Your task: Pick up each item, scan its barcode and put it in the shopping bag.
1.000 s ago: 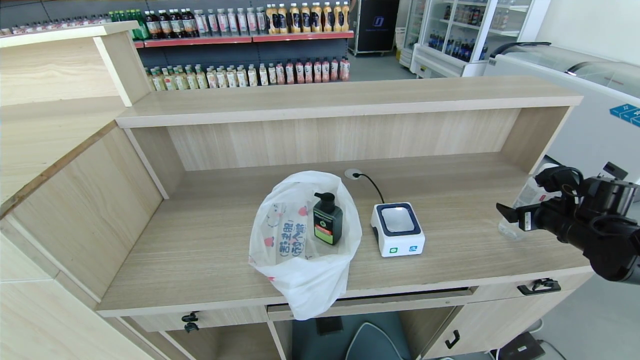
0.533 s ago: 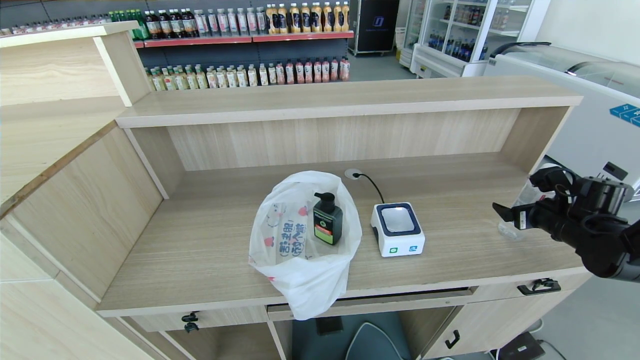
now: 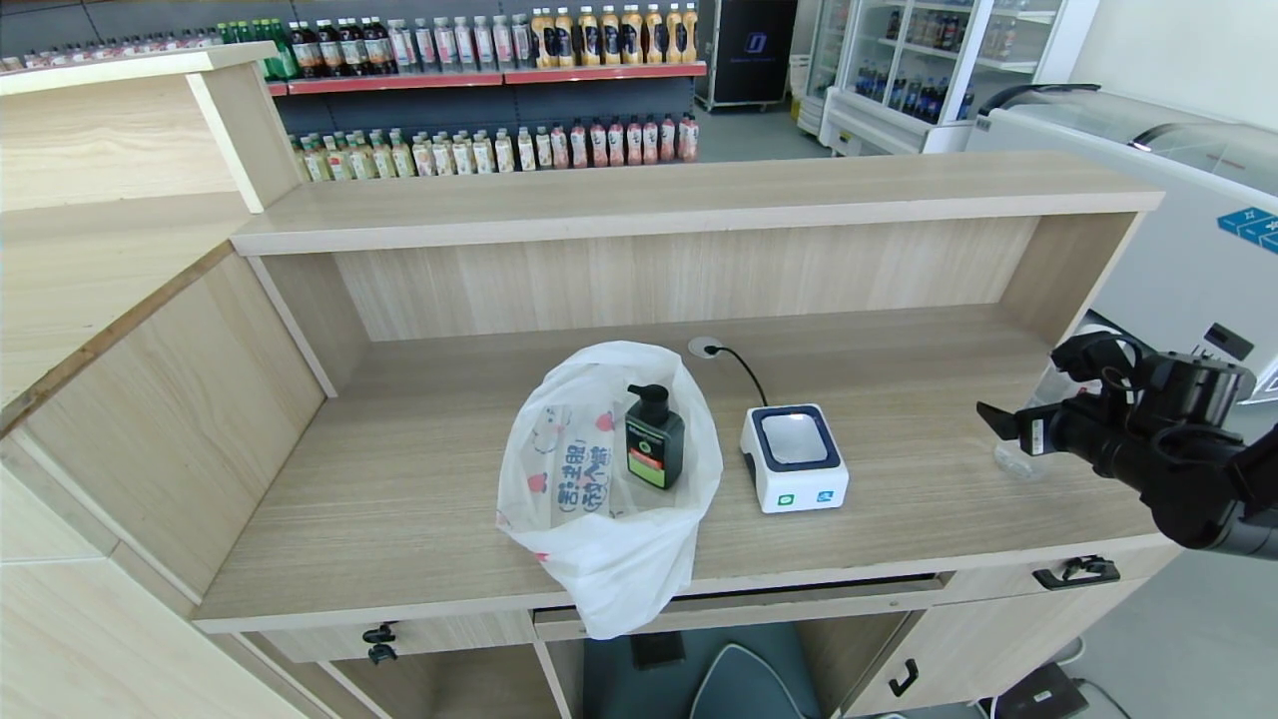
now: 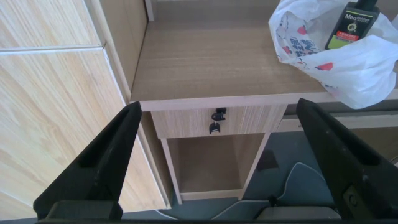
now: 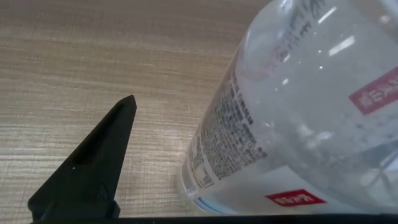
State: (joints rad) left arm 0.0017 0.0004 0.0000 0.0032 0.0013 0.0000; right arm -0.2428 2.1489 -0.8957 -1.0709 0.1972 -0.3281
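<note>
- Clear bottle (image 3: 1013, 461) at the desk's (image 3: 899, 399) right end: my right gripper (image 3: 1026, 387) has edged left around it, jaws apart, seemingly not yet clamped.
- Pick-up pending; left gripper (image 4: 216, 107) jaws wide, empty.

The white plastic shopping bag (image 3: 609, 584) carried large blue characters among pink marks. The black pump bottle (image 3: 654, 444) bore white lettering above a green-and-red label. The clear plastic bottle (image 5: 292, 112) showed fine black print and red label patches.
</note>
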